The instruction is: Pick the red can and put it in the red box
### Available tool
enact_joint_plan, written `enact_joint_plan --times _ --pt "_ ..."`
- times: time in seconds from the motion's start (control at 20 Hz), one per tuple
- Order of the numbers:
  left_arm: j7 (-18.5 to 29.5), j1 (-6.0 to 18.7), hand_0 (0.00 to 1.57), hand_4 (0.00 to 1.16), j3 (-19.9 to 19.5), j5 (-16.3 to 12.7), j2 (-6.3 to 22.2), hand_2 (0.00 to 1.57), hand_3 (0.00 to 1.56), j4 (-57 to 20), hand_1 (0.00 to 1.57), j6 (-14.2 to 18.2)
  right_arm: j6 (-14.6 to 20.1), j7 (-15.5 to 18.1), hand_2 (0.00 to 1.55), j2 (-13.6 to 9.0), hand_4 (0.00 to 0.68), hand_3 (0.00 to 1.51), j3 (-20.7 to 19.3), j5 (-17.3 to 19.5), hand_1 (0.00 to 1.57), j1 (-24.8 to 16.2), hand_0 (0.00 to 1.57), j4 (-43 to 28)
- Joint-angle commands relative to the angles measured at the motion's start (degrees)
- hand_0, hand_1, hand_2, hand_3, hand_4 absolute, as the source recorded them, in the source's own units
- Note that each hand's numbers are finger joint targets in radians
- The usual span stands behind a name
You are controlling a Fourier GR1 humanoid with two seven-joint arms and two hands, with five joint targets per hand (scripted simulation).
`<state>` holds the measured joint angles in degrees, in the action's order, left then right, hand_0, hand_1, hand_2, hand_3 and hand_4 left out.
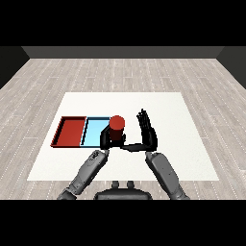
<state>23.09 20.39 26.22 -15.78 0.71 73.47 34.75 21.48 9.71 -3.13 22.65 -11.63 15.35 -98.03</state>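
Far left on the white table (192,144): red tray (70,131), touching the light blue tray (93,130) on its right. Next, left hand (106,140), fingers curled round the red can (116,127), held upright over the blue tray's right edge, not in the red tray. Further right, right hand (147,129), fingers straight and raised, thumb stretched toward the can, holding nothing.
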Motion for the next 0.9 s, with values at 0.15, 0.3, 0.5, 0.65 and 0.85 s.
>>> enact_joint_plan --times 0.15,0.3,0.5,0.65,0.85 --pt "-1.2 3.4 1.57 1.13 -9.7 -1.5 5.5 1.57 1.48 -0.8 1.57 -4.7 -6.0 -0.9 0.00 -6.3 0.000 0.00 -6.6 -5.9 0.00 -9.2 0.00 -10.8" --pt "-2.2 -1.2 1.57 1.13 -9.3 0.7 8.5 1.57 1.48 4.6 1.57 -3.9 -9.2 3.3 0.00 -8.4 0.000 0.00 -8.4 -6.3 0.00 -14.7 0.00 -10.9" --pt "-9.4 1.2 1.57 1.12 -12.5 1.8 12.6 1.57 1.49 5.0 1.57 -2.3 -10.0 4.2 0.00 -9.0 0.000 0.00 -13.0 -8.2 0.00 -17.9 0.00 -8.9" --pt "-10.8 0.2 1.57 1.11 -14.7 4.6 18.3 1.57 1.49 5.8 1.57 -1.5 -9.6 4.1 0.00 -8.9 0.000 0.00 -12.1 -7.0 0.00 -20.4 0.00 -10.0" --pt "-12.7 2.2 1.57 1.13 -18.6 5.9 25.8 1.54 1.47 -4.2 1.57 -5.3 -12.2 4.2 0.00 -10.3 0.000 0.00 -15.7 -10.1 0.00 -20.2 0.00 -8.7"
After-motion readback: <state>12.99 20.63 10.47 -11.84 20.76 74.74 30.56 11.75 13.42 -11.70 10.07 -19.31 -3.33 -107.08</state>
